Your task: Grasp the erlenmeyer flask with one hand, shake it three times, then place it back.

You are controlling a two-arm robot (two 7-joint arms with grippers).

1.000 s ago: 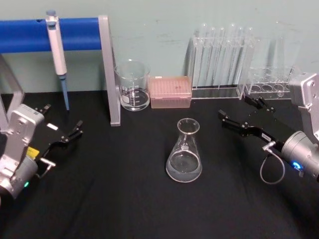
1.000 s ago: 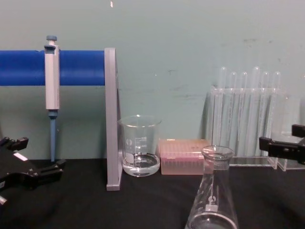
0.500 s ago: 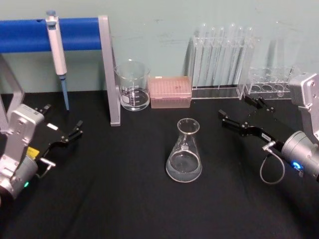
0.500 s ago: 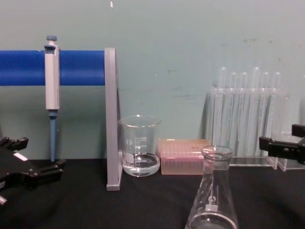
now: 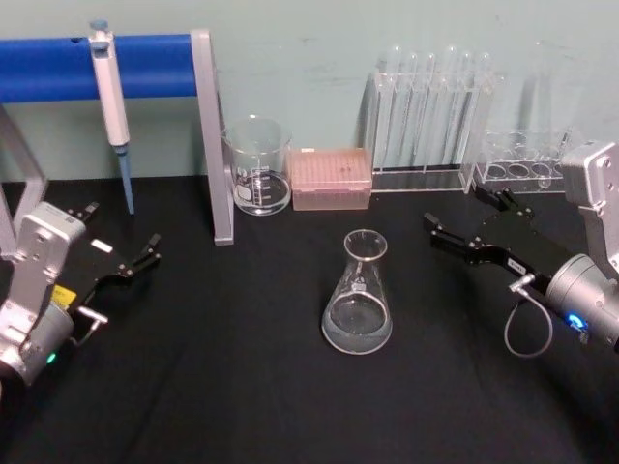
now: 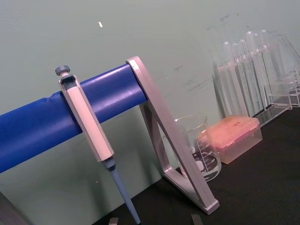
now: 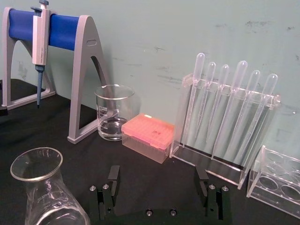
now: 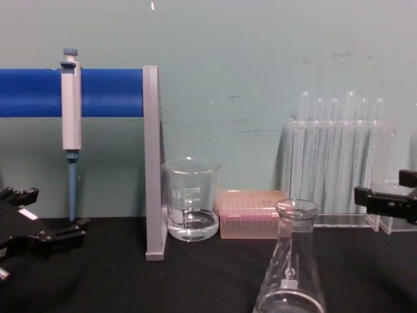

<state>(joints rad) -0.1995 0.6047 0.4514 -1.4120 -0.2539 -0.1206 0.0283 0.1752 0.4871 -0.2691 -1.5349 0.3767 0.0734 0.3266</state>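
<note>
The erlenmeyer flask (image 5: 357, 295) stands upright on the black table near the middle, a little clear liquid in its base; it also shows in the chest view (image 8: 290, 267) and in the right wrist view (image 7: 44, 192). My right gripper (image 5: 453, 208), the hand with a small white label and a silver knob, hovers open to the flask's right and slightly behind it, apart from the glass. In the right wrist view this gripper (image 7: 157, 180) has wide-spread fingers with nothing between them. My left gripper (image 5: 124, 224) hovers open at the far left, well away from the flask.
A glass beaker (image 5: 257, 166) and a pink tip box (image 5: 332, 178) stand behind the flask. A pipette (image 5: 111, 87) hangs on the blue stand (image 5: 145, 66) at back left. A rack of clear tubes (image 5: 430, 116) and a smaller rack (image 5: 522, 159) stand at back right.
</note>
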